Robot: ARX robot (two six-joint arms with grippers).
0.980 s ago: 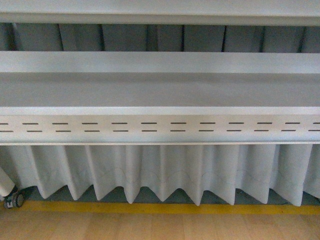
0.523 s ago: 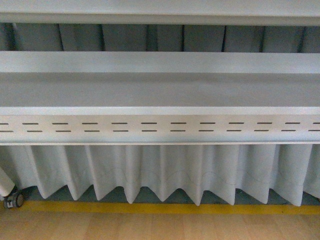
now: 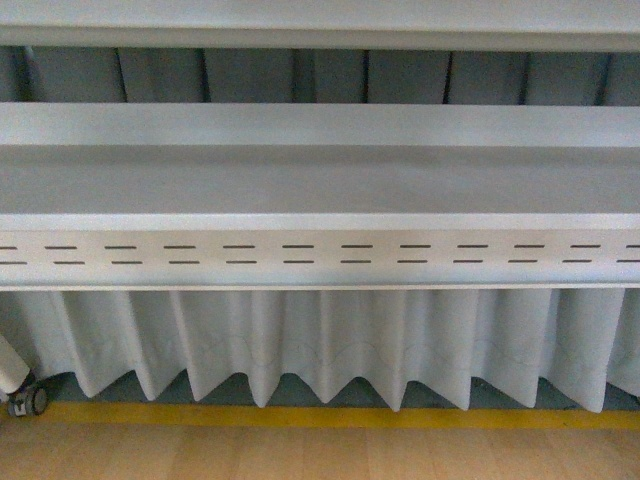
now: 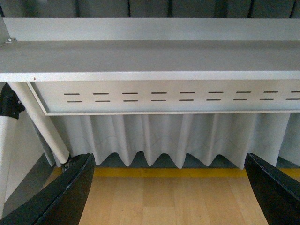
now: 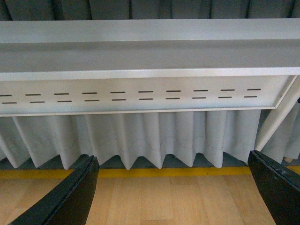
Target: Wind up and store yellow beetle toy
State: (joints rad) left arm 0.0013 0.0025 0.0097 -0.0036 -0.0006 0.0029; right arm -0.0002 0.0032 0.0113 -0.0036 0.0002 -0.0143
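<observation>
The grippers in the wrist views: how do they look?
The left gripper shows two plain black fingers, broad and tapering to rounded tips, with a slight sheen. The right gripper has the same black fingers. No cables or markings are visible, and the front view shows neither arm.

Grey shelf (image 3: 320,180) — dark slot rows (image 3: 298,246); white curtain (image 3: 320,340); yellow floor stripe (image 3: 320,416).

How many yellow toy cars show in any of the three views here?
0. None is on the visible top of the table; the left pincer and right pincer are open and empty. One may lie out of view.
</observation>
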